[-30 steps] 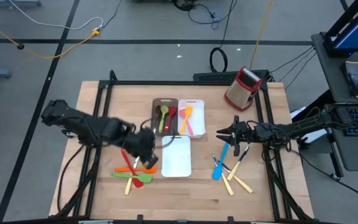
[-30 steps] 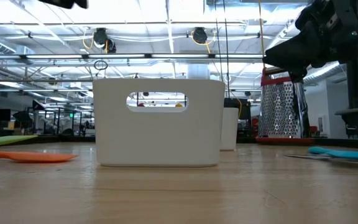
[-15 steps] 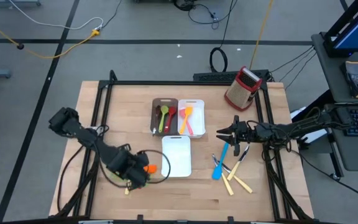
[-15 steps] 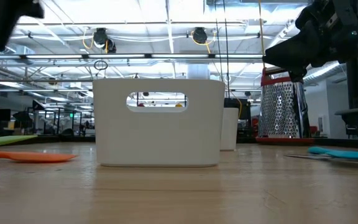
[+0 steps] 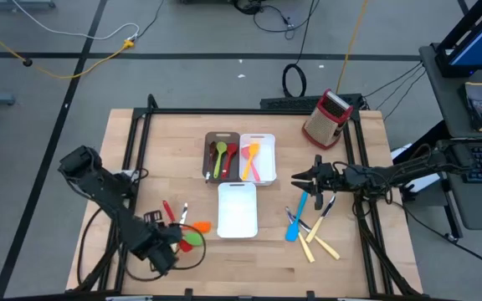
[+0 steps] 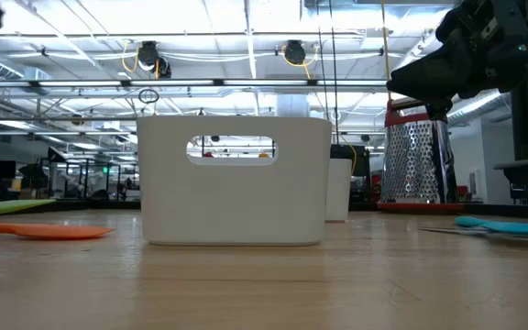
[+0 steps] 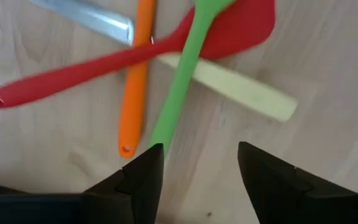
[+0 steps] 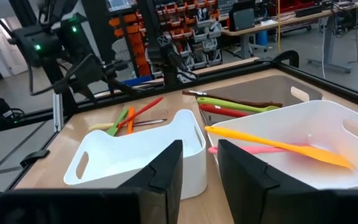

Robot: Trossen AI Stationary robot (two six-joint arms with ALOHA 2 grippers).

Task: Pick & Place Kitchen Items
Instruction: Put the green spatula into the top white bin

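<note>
Several utensils lie crossed on the table at the near left: a red spatula [image 7: 166,46], a green one [image 7: 182,74], an orange one [image 7: 135,81], a cream-handled knife [image 7: 241,90]. My left gripper [image 7: 199,177] hangs open just above them, pointing down; the green handle's free end [image 7: 159,135] lies just beside one fingertip, touching or not I cannot tell. In the high view this gripper [image 5: 162,247] stands near the table's front edge. My right gripper [image 5: 298,180] waits level and open at the right, beside the trays, holding nothing.
A dark-brown tray [image 5: 210,142] and a white tray [image 5: 268,142] hold utensils at the centre; another white tray [image 5: 238,219] stands in front of them. A blue spatula [image 5: 296,219] and cream-handled knives [image 5: 320,245] lie at the right. A box grater [image 5: 326,119] stands far right.
My left gripper has swung from beside the front white tray toward the table's near left, passing over the crossed utensils, and has come down lower over the table. The utensils lie as before.
</note>
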